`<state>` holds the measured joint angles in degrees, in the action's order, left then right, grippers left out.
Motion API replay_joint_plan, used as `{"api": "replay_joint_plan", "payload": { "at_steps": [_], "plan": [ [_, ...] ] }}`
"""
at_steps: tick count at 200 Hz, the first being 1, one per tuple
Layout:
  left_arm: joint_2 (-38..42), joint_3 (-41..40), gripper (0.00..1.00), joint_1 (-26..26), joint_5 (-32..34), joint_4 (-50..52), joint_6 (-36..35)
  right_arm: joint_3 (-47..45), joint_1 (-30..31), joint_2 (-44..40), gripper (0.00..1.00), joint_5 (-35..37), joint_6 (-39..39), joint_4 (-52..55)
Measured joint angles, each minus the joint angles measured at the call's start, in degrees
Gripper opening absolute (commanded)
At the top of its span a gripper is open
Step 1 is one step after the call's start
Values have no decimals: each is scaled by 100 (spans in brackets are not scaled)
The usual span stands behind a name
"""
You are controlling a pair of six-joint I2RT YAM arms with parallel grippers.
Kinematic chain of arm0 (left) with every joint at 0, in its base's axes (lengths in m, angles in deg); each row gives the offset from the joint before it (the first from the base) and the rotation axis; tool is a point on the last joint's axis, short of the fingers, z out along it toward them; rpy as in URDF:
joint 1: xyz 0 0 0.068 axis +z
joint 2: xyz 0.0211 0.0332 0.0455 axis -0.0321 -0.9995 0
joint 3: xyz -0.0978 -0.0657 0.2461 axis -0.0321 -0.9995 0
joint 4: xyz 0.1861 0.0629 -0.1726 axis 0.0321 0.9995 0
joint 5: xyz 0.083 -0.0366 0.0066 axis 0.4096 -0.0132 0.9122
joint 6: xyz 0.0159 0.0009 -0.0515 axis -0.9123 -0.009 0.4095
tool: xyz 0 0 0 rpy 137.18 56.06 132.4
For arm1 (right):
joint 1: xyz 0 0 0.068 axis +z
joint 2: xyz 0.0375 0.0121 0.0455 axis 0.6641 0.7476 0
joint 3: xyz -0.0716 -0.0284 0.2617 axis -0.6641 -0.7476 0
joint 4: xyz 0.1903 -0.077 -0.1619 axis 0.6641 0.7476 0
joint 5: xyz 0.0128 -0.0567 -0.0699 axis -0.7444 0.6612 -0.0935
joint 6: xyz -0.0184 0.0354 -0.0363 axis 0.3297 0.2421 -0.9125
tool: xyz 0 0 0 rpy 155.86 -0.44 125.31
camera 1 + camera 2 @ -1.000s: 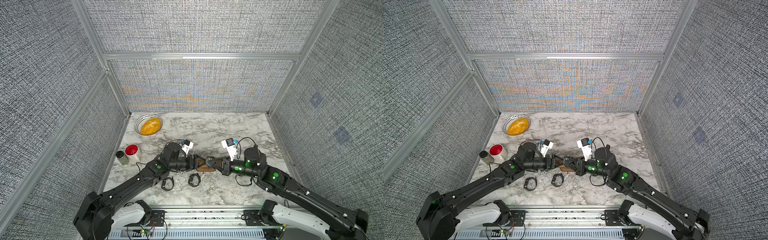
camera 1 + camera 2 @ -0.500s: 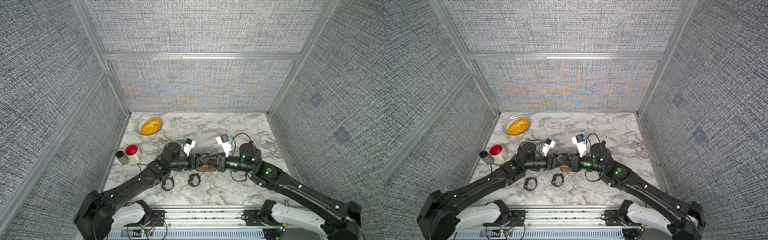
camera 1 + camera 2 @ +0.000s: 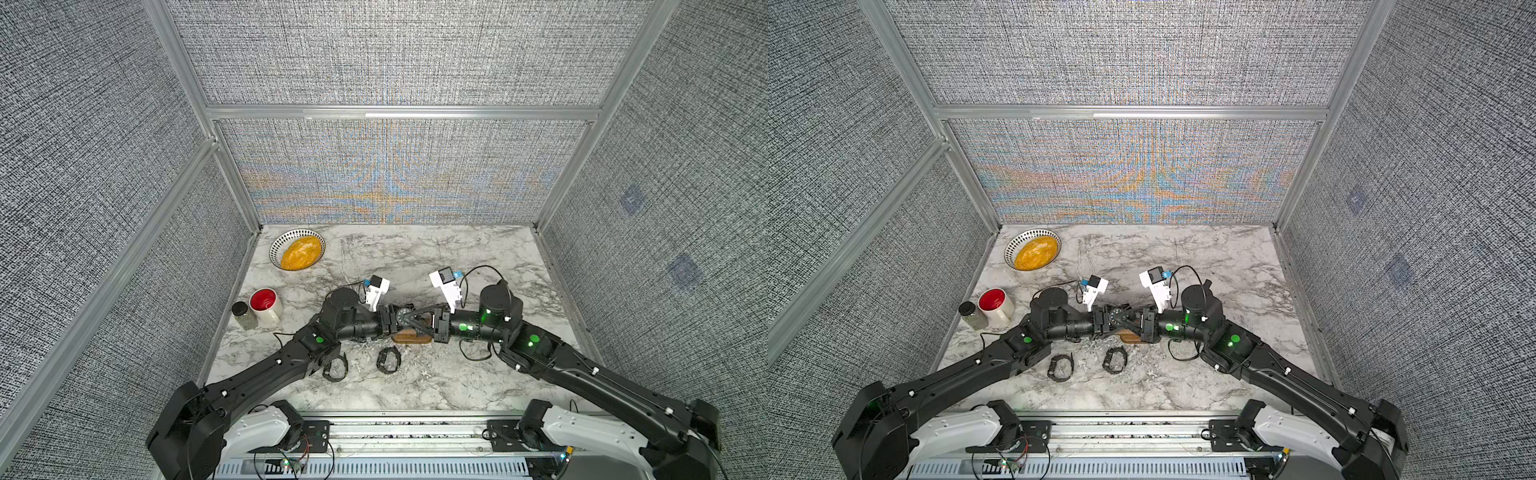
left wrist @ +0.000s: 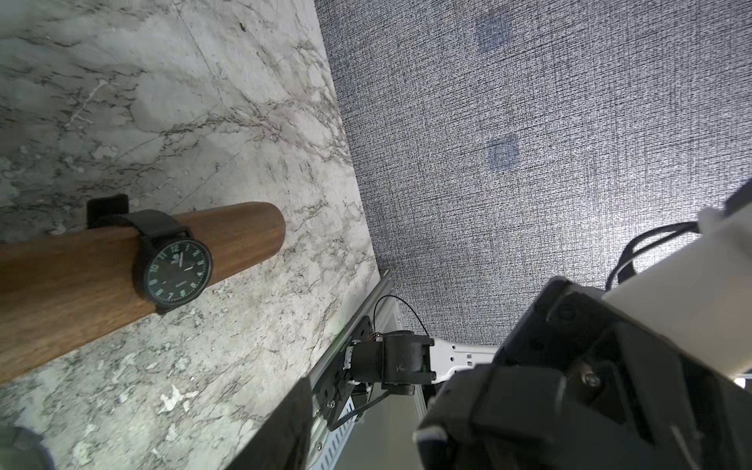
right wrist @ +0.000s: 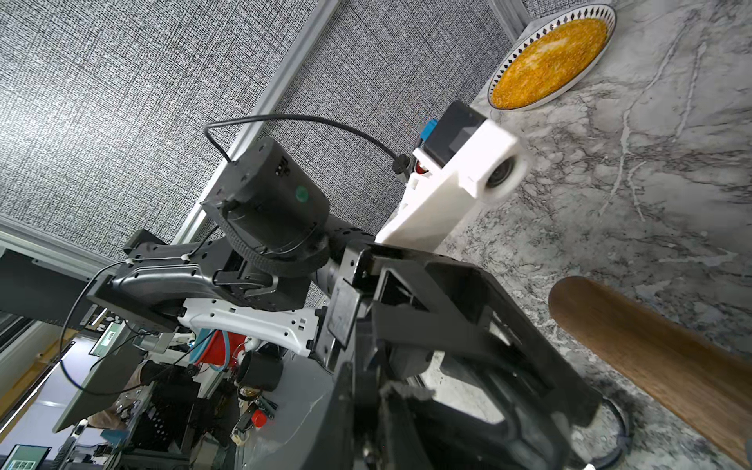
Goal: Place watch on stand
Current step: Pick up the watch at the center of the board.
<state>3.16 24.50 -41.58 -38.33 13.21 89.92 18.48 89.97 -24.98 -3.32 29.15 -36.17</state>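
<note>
At the middle of the marble tabletop, toward its front edge, my two arms met end to end over the stand. Only a short brown strip of it showed beneath them in both top views. The left wrist view gave the clearer record. The watch sat on the stand's wooden bar close to one rounded end, with its round dark face turned outward. Its black strap passed over the bar's edge and the loose tail poked out behind. Whether the strap closed underneath I could not tell. My right gripper was nearly closed, fingers drawn to a point aimed at my left gripper, and I saw nothing pinched in it. In the left wrist view it hung apart from the watch. My left gripper's fingers showed only as two blurred dark shapes at the rim of its own wrist view, with bare tabletop between them, so I logged it as partly spread and empty. Just in front of the stand two dark bands, apparently watches, lay on the tabletop, one beside my left forearm. Along the left edge stood a mug with a red inside and, just beside it, a small black-lidded jar. A patterned bowl of yellow grains sat in the far left corner.
</note>
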Motion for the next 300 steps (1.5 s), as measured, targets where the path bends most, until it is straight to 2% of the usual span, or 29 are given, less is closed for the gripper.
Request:
{"api": "replay_joint_plan", "payload": {
  "at_steps": [34,62,85,108,154,181,207,255,287,300],
  "plan": [
    [-26,-74,51,-7,20,-378,208,-9,-31,-46,0,-35,17,-52],
    [20,-133,37,-15,50,-470,284,-31,-50,-61,0,-42,35,-59],
    [79,-155,16,-26,72,-476,310,-42,-74,-61,0,-50,37,-59],
    [90,-155,1,-26,127,-525,315,-46,-87,-11,0,-48,42,-50],
    [96,-155,0,-26,254,-420,306,22,-144,2,0,20,66,258],
    [177,-153,0,-31,409,61,146,234,-264,116,33,232,-2,734],
    [229,-129,0,-22,715,813,-35,343,-343,297,52,398,-57,1152],
    [348,-55,0,-26,1211,2094,-289,439,-365,616,74,754,-98,1954],
    [356,28,0,-24,1370,2483,-348,660,-164,743,88,1058,-243,2376],
    [358,46,0,-26,1419,2549,-348,796,4,815,91,1167,-321,2509]
  ]
}}
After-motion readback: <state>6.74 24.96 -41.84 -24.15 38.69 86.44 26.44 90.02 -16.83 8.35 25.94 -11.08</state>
